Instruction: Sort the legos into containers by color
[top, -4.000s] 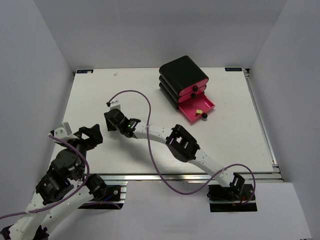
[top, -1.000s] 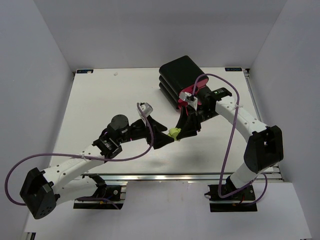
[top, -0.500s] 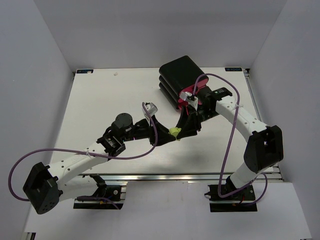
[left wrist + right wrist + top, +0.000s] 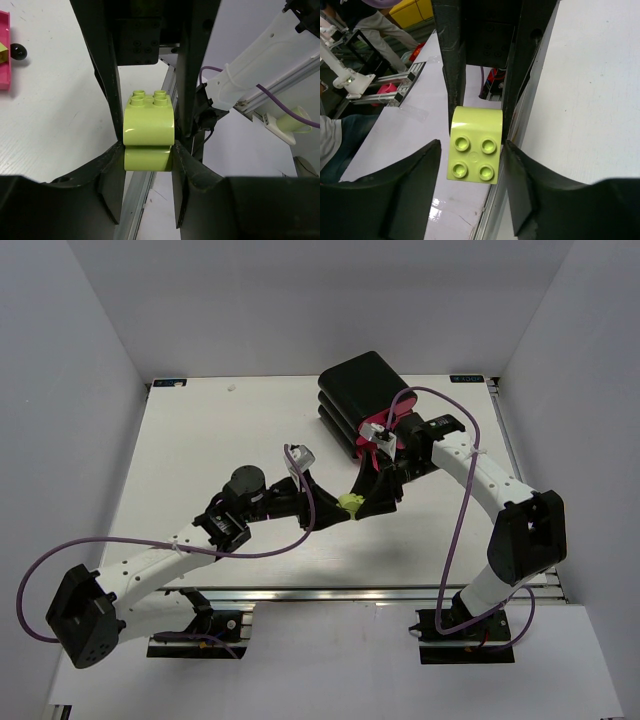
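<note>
Step in hand, as judged: a mid-air handover of the yellow-green lego brick (image 4: 148,127), which hangs above the table (image 4: 200,430), just in front of the black cabinet (image 4: 365,380).

Tool state:
- The left gripper (image 4: 148,161) is closed on the brick's lower half, with both fingers pressed against its flat sides.
- The right gripper (image 4: 472,152) stands slightly wider than the brick. One finger lies against it and a gap shows at the other.

Procedure:
1. Keep the left grip firm and square on the smooth faces, clear of the studs.
2. Draw the right gripper straight back along its own finger line, so the touching finger does not drag or twist the brick.
3. Carry the brick to the matching drawer. A yellowish piece lies in the pink drawer (image 4: 4,75).

Pose: the left arm reaches diagonally from its base across the table, fingers pointing toward the right gripper. The right arm rises at the table's right edge and folds back, its wrist turned down and inward. The grippers meet nose to nose.
</note>
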{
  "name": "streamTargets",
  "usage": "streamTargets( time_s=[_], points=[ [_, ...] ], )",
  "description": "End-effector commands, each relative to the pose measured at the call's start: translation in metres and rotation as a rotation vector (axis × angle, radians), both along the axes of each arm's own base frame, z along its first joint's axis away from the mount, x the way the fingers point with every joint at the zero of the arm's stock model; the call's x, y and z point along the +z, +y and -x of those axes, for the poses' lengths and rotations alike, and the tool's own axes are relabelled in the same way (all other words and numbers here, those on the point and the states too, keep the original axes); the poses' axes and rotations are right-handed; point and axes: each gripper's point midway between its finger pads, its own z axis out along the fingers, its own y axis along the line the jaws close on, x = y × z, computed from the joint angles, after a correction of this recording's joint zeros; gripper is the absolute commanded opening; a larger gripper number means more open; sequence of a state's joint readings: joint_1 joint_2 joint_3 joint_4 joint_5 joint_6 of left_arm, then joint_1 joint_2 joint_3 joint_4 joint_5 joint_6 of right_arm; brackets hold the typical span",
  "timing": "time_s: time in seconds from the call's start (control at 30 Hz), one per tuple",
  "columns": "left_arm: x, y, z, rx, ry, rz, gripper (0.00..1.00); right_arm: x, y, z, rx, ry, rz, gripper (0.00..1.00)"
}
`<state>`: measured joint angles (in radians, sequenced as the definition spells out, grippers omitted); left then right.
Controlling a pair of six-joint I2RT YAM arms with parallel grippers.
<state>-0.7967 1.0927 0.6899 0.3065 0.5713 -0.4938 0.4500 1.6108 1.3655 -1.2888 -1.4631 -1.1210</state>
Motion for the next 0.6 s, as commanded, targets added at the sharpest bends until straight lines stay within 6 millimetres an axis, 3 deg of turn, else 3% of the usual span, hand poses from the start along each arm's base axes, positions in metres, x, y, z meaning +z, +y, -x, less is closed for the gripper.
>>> streamTargets(
  time_s=[0.0,0.13,0.23,0.3,0.43,0.57],
  points=[
    [0.0168,0.0020,0.0072,-0.030,-0.041,0.027,0.06,0.0334,0.0057,0.0005,0.003,0.016,-0.132,0.60],
    [0.0145,0.0035,0.0068,-0.023,-0.041,0.016,0.06,0.0338,0.0063,0.0005,0.004,0.022,-0.134,0.68],
    [0.0132,0.0037,0.0067,-0.021,-0.038,0.011,0.06,0.0346,0.0065,0.0011,0.006,0.020,-0.136,0.66],
    [0.0135,0.0031,0.0067,-0.024,-0.039,0.012,0.06,0.0340,0.0064,0.0012,0.006,0.022,-0.133,0.58],
    [0.0124,0.0020,0.0063,-0.027,-0.036,0.009,0.07,0.0345,0.0062,-0.0003,0.003,0.018,-0.136,0.26],
    [0.0091,0.0025,0.0074,-0.032,-0.029,-0.001,0.07,0.0358,0.0063,-0.0016,0.002,0.013,-0.136,0.18]
  ],
)
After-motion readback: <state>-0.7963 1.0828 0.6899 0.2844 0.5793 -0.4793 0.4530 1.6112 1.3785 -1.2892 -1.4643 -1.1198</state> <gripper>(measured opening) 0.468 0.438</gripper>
